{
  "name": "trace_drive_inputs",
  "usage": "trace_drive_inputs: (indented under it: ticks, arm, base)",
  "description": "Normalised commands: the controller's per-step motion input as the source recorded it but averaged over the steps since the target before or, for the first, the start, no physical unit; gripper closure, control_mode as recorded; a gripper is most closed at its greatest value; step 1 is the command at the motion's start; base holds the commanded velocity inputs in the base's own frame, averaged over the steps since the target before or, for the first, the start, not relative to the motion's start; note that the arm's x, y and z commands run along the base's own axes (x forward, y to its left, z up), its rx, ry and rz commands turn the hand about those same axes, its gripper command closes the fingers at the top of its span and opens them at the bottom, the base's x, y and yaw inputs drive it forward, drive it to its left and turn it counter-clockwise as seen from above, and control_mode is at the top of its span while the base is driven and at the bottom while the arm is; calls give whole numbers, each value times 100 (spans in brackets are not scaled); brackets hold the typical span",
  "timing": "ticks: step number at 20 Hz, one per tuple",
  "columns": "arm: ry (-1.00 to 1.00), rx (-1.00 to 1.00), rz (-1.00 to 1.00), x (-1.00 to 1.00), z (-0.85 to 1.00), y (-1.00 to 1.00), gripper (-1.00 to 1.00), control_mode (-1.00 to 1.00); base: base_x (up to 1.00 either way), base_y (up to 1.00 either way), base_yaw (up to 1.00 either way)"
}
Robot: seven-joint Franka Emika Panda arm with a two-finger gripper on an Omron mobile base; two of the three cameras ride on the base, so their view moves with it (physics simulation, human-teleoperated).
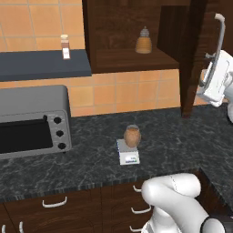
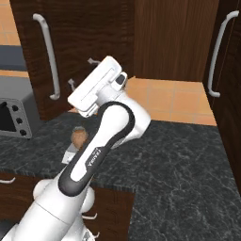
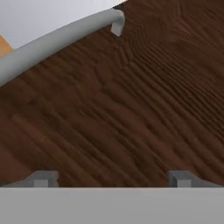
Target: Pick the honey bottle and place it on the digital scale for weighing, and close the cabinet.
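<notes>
Honey jar: a small squat brown jar with a paler greyish rim, standing upright in the lower middle of the left base view; in the right base view it peeks out at centre left from behind the arm.
Scale: a small flat grey square with a white front panel and a dark display, on the dark marbled counter; the jar rests on its back part.
Cabinet: dark brown wood, with an open shelf at the top centre of the left base view; its tall door stands swung out at the upper right, edge toward the camera. In the right base view the door face covers the upper left.
Handle: a long silver bar runs vertically on the door; in the hand view it crosses the upper left on a slant.
Gripper: at the right edge of the left base view, and at centre left of the right base view, up against the door face beside the handle. In the hand view its tips sit wide apart with bare wood grain between them, so the fingers are spread and hold nothing.
Jar versus gripper: well apart; the jar is down on the counter to the lower left of the gripper in the left base view.
Other things: an amber bottle with a grey pointed cap on the cabinet shelf; a slim bottle with a white label on a dark ledge at upper left; a grey toaster oven at the left.
</notes>
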Motion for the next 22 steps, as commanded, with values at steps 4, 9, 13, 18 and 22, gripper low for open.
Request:
trace_drive_inputs:
  ticks: [4, 9, 13, 18, 22]
  arm:
    - [-1, -28, -30, 36, 13, 100, -100, -100]
    - [0, -23, -40, 84, -1, 100, -100, -100]
    - [0, -18, -44, 93, -2, 74, -100, -100]
    - [1, -20, -53, 87, -7, 63, -100, -100]
    - [9, -13, -42, 82, 0, 31, -100, -100]
  base:
    - [0, 0, 0]
    - [0, 0, 0]
    - [0, 0, 0]
    - [0, 0, 0]
    - [0, 0, 0]
